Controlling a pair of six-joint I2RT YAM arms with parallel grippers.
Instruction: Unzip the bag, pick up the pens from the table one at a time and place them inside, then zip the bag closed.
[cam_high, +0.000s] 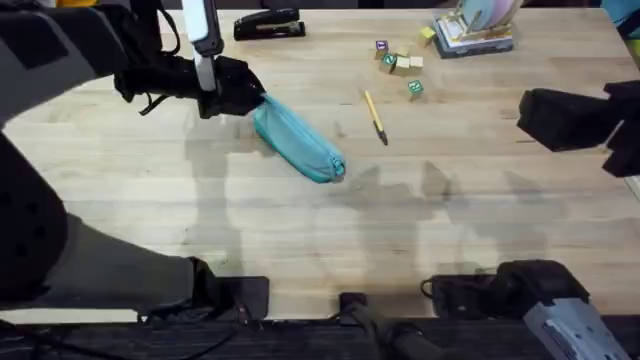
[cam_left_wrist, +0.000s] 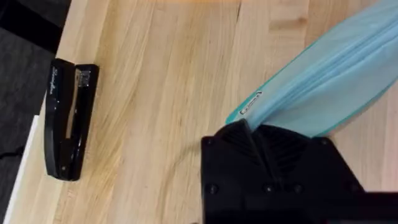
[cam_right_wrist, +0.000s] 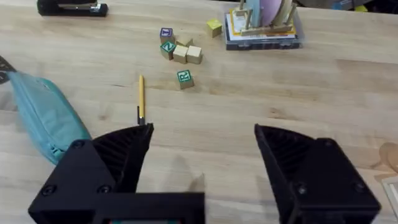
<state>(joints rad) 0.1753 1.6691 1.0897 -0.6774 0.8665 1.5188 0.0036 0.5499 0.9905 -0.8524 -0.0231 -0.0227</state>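
On the pale wooden bench (cam_high: 300, 240), soft limp bag (cam_high: 298, 144) pinched at its far end by left end effector (cam_left_wrist: 258, 134), right end effector (cam_right_wrist: 202, 140) spread empty; light stiff pen (cam_high: 375, 117) just beside, probably best gripped mid-shaft.

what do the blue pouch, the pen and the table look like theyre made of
Pouch: soft teal fabric, slightly shiny; it creases where the left gripper pinches its end.
Pen: probably plastic, smooth yellow barrel with a dark tip.
Table: pale wood, visible plank seams and grain.
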